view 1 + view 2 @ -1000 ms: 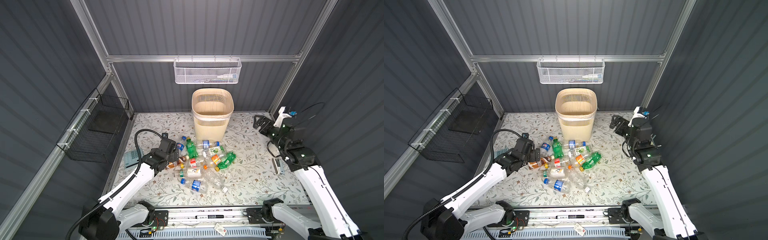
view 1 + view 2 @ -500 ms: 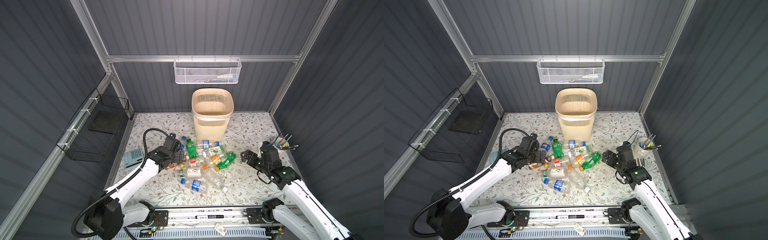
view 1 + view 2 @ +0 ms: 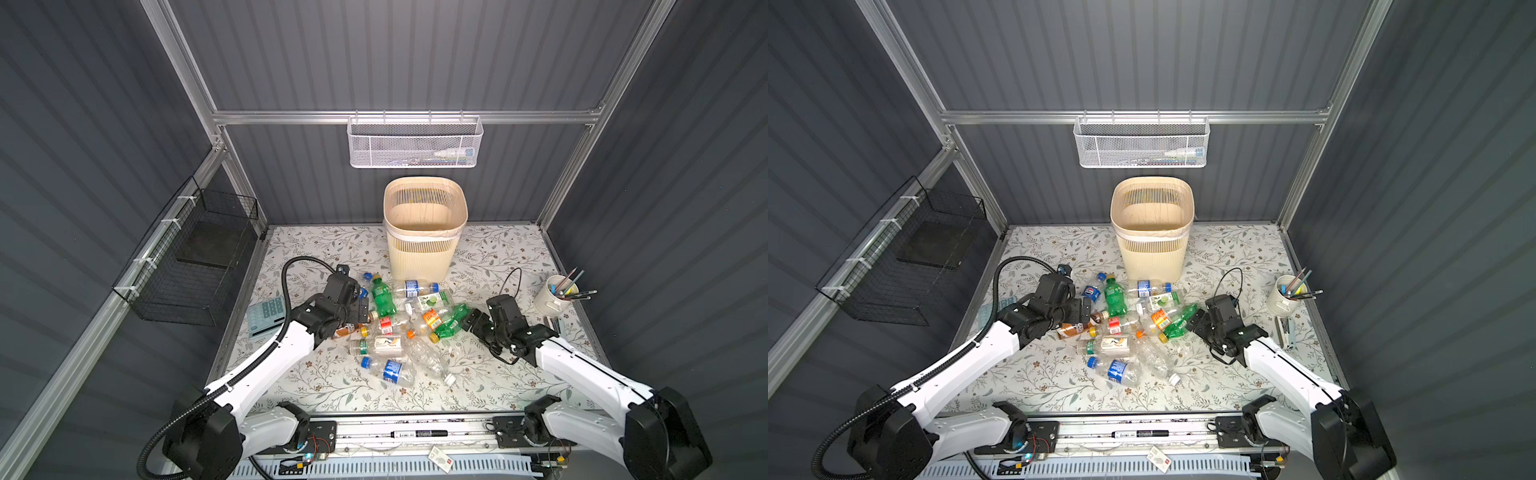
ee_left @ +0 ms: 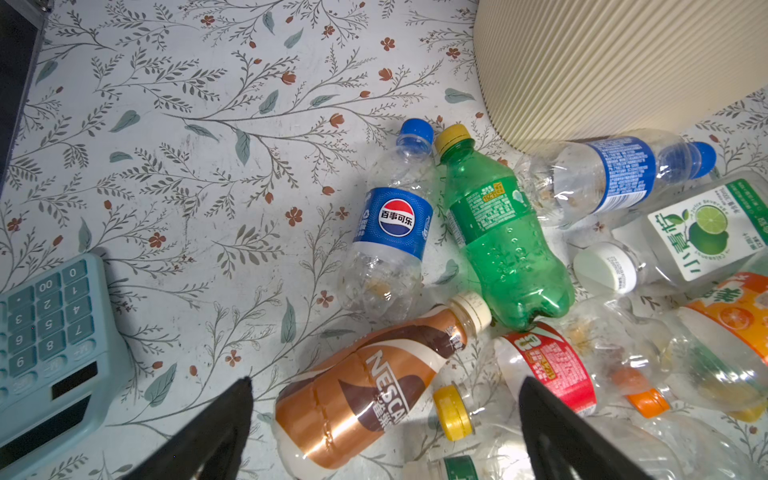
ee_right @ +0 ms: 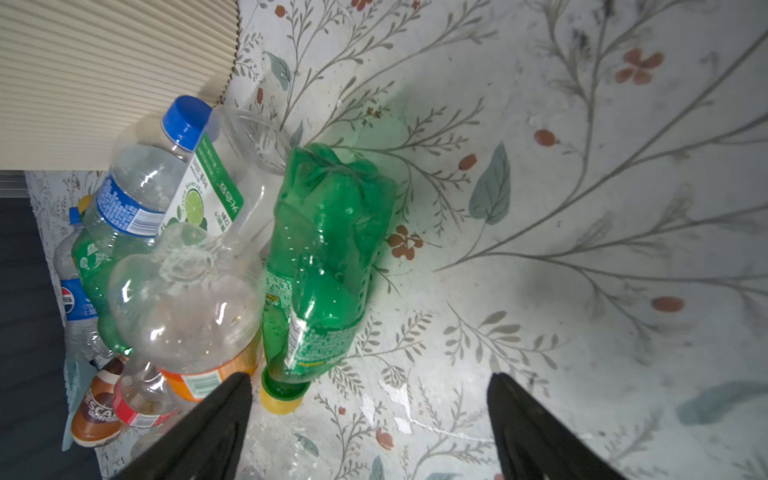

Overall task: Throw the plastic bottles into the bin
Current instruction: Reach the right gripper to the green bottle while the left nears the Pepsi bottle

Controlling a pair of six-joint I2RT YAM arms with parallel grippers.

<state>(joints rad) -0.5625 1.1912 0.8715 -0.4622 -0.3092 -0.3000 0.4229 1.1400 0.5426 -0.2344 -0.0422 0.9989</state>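
Our right pincer (image 5: 370,386) had swung down from high up to the table (image 3: 324,382). Its jaws were wide and empty, with the crushed green bottle (image 5: 328,249) just ahead and its yellow cap (image 5: 282,401) just inside one jaw. Our left pincer (image 4: 384,384), also wide, had shifted slightly and now hovered still above the brown bottle (image 4: 357,395). We judged only the right grasp near. The plastic bottles (image 3: 399,324) all lay between the pincers, and the bin (image 3: 424,249) beyond looked empty.
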